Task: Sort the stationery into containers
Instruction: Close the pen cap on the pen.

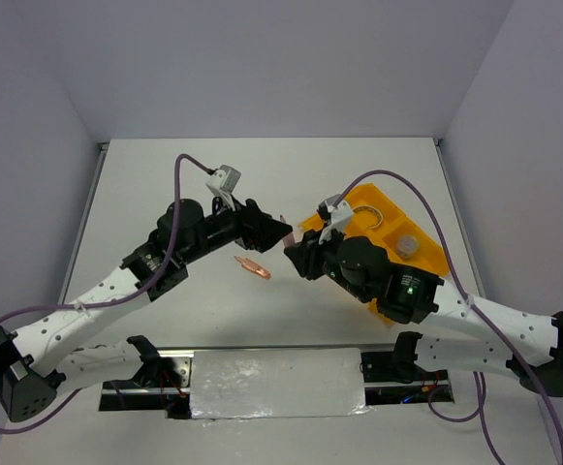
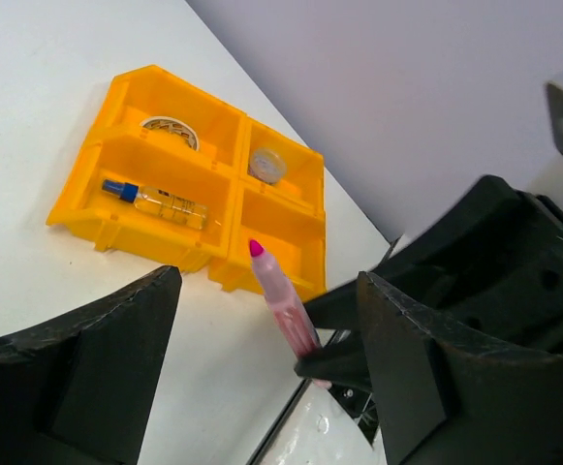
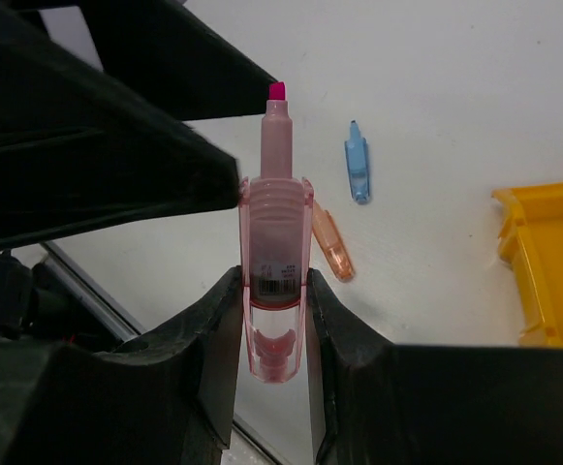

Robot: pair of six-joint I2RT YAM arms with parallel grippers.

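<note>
My right gripper is shut on a salmon-pink pen with a magenta tip and holds it above the table, left of the orange-yellow tray. My left gripper is open, and the pen points up between its fingers. In the top view the two grippers meet at mid-table, left and right. The tray's compartments hold the tan tape ring, the round cup and the blue-capped bottle. A salmon piece and a blue piece lie on the table.
The salmon piece also shows in the top view, just below the left gripper. A metal rail and a white plate run along the table's near edge. White walls close in the table on three sides.
</note>
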